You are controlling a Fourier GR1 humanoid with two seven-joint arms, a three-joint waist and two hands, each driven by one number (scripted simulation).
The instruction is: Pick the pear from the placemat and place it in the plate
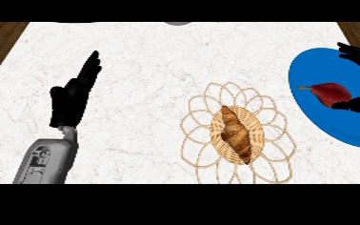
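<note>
Pear (330, 93) on plate (309, 71), right hand (346, 106) open around it; already released. Left hand (74, 95) open, far left of plate.

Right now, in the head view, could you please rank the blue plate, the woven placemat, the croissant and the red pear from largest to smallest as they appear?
1. Woven placemat
2. Blue plate, though the view's right edge cuts it off, so its order with the placemat is unsure
3. Croissant
4. Red pear, partly hidden by the right hand
</note>
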